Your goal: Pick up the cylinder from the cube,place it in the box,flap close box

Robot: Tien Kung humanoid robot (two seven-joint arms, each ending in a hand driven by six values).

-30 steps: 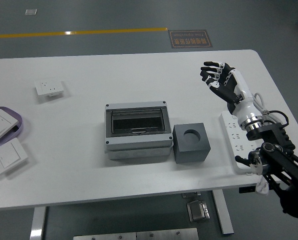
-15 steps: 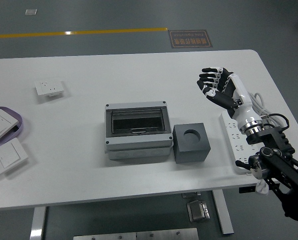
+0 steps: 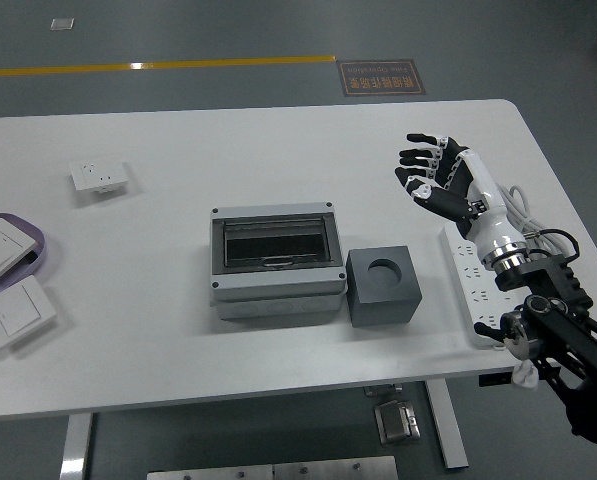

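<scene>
Head view: right hand [image 3: 440, 172], fingers [image 3: 418, 155] spread and empty, right of and beyond the cube [image 3: 383, 285].
Advised: lower squarely over cube's round recess; cylinder not discernible.

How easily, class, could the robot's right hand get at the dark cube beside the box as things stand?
Probably easily: the right hand hovers open, up and to the right of the cube, with only bare table between them.

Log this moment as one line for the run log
right robot hand: open, raised right of cube | cube hole: empty | box: flap shut | left: not in view
</scene>
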